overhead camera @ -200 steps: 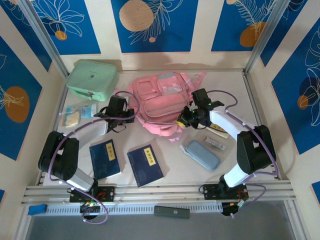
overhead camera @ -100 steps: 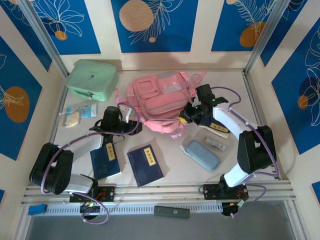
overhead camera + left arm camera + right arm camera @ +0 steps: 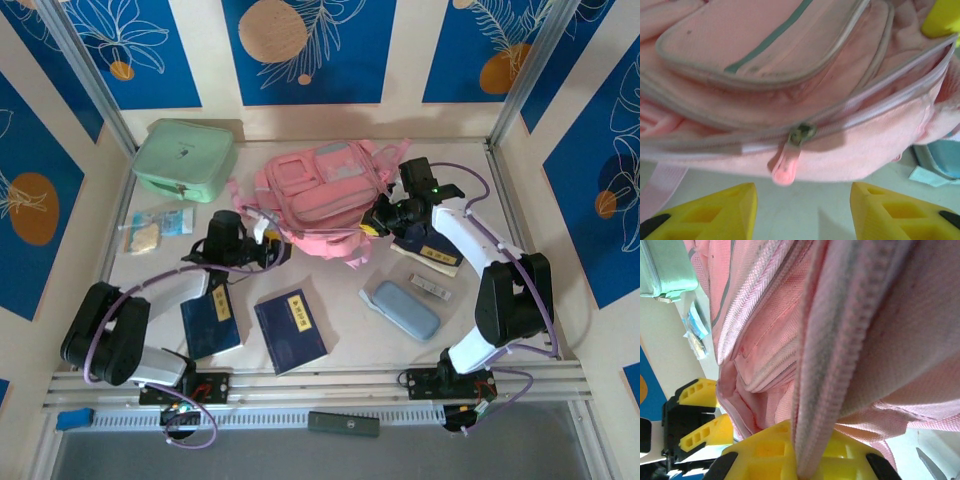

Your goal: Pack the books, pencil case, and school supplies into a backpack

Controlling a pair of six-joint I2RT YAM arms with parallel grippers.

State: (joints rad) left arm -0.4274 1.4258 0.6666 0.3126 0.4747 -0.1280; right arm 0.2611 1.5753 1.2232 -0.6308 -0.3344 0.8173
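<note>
Seen from above, the pink backpack (image 3: 325,190) lies at 12 o'clock on the pale table (image 3: 340,350), soft and lumpy, with zip pockets facing up and straps trailing toward 6.

My left gripper (image 3: 272,245) sits at the bag's 8 o'clock corner. In its wrist view, the left gripper (image 3: 802,196) has its yellow fingers (image 3: 710,212) spread apart, with nothing but bare tabletop between them. Just ahead, a pink zip pull (image 3: 786,164) hangs from a partly open zip on the bag's padded fabric (image 3: 790,65).

My right gripper (image 3: 373,224) is at the bag's 4 o'clock corner. In its wrist view, the right gripper (image 3: 800,462) is pressed together on a ridged, woven zip edge of the backpack (image 3: 765,325).

A left book (image 3: 210,315) lies at 8 o'clock, flat and navy with a yellow label, and a middle book (image 3: 290,330) lies at 6. A third book (image 3: 432,254) lies at 3, partly under my right arm. The grey-blue pencil case (image 3: 402,308) is smooth and rounded, and lies at 4 o'clock. The small whitish bar of school supplies (image 3: 430,287) lies just beyond it.

A mint-green boxy case (image 3: 185,158) fills the 10 o'clock corner, and a clear packet (image 3: 155,228) lies at 9.

Metal rails (image 3: 320,385) frame the table. The open room is the bare strip between the bag and the books, and the near centre by the rail.
</note>
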